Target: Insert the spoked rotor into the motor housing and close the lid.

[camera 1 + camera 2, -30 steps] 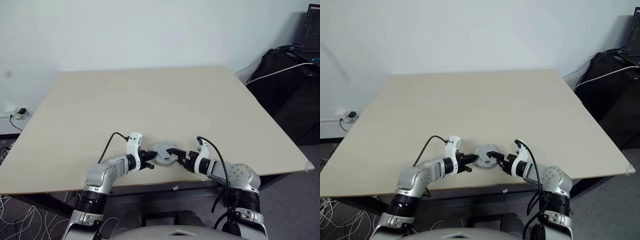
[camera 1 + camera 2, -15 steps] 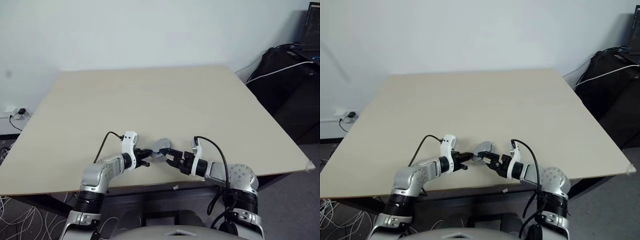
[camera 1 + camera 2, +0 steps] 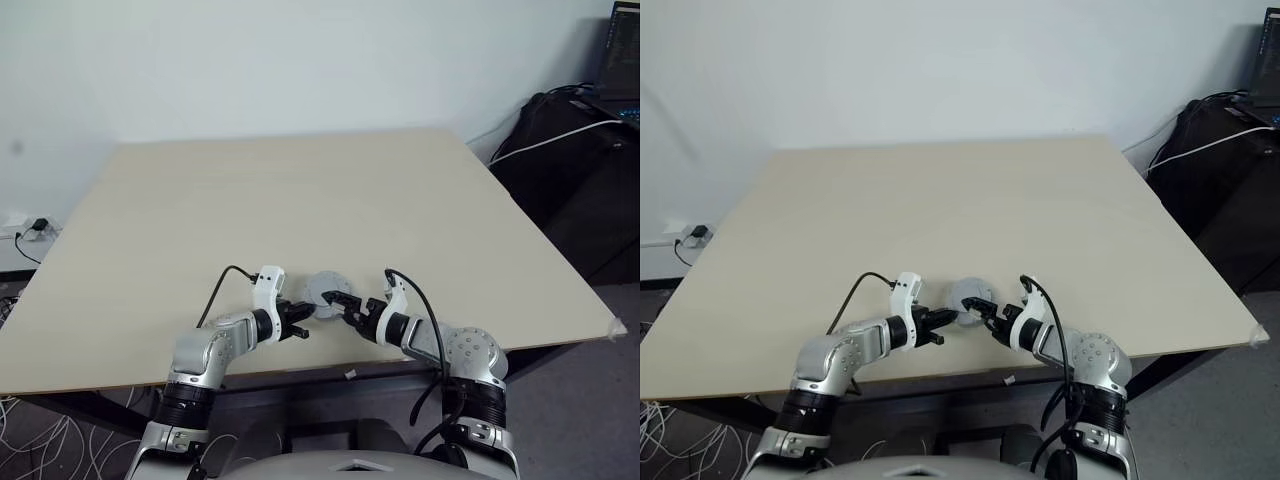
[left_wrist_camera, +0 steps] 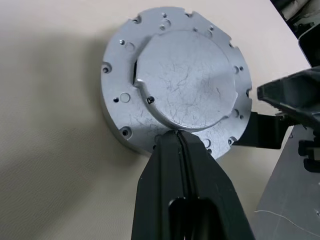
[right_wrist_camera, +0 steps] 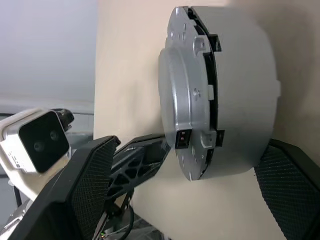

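Note:
The lid (image 4: pixel 185 85), a silvery-grey disc with its smooth side up, lies near the table's front edge (image 3: pixel 325 288) between my two grippers. My left gripper (image 4: pixel 172 137) is shut, its tip touching the lid's rim from the left (image 3: pixel 303 312). My right gripper (image 5: pixel 190 150) is open, one finger (image 5: pixel 95 185) over the lid's face and the other (image 5: pixel 290 185) on the table side of its rim, both standing off it. A dark seam runs under the lid's flange. The spoked rotor is hidden; the motor housing shows under the lid.
The pale wooden table (image 3: pixel 300 190) stretches far behind the lid. Its front edge runs just below my wrists. Black bags and cables (image 3: pixel 570 160) stand on the floor past the right edge, and a wall socket (image 3: pixel 30 228) is at the left.
Half a second ago the lid stood tilted up between the grippers; now it lies flatter on the table. The right gripper has moved slightly.

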Robot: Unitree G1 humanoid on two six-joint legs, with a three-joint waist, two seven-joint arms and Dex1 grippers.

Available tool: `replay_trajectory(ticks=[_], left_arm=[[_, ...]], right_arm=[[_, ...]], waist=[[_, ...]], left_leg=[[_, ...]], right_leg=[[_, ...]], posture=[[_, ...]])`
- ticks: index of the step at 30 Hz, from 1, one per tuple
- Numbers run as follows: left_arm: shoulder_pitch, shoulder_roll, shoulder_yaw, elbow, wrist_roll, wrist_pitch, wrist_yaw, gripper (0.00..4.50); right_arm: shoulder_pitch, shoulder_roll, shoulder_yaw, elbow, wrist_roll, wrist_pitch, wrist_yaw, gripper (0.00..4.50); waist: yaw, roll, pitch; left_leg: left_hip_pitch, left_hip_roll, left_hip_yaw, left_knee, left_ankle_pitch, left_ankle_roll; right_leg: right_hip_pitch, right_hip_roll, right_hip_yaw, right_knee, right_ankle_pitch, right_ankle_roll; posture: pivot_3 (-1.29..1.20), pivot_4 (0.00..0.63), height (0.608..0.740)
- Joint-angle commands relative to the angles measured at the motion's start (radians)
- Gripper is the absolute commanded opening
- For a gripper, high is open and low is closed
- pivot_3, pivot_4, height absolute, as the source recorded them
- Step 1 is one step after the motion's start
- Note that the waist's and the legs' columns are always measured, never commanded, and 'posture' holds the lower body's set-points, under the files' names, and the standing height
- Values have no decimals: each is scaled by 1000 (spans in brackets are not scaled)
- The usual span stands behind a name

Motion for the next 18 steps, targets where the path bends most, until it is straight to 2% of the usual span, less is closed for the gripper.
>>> replay_trajectory(ticks=[1,6,9,18], left_arm=[[1,-10,-31,8,-7,9,-8,0],[0,-10,-31,11,-3,7,-12,0],[2,-10,-30,10,-3,7,-12,0],[2,-12,-30,11,-2,5,-13,0]], right_arm=[[-15,8,16,-58,49,-8,25,3579],[-12,2,20,-63,57,-5,32,1998],[-9,0,18,-69,61,-5,31,1282],[1,-1,14,-77,67,-3,27,1250]], waist=[[1,0,0],[4,1,0],[3,1,1],[3,1,1]], left_leg=[[0,0,0,0,0,0],[0,0,0,0,0,0],[0,0,0,1,0,0],[0,0,0,0,0,0]], right_leg=[[0,0,0,0,0,0],[1,0,0,0,0,0],[1,-1,0,0,0,0],[1,-1,0,0,0,0]], posture=[[0,0,740],[0,0,740],[0,0,740],[0,0,740]])
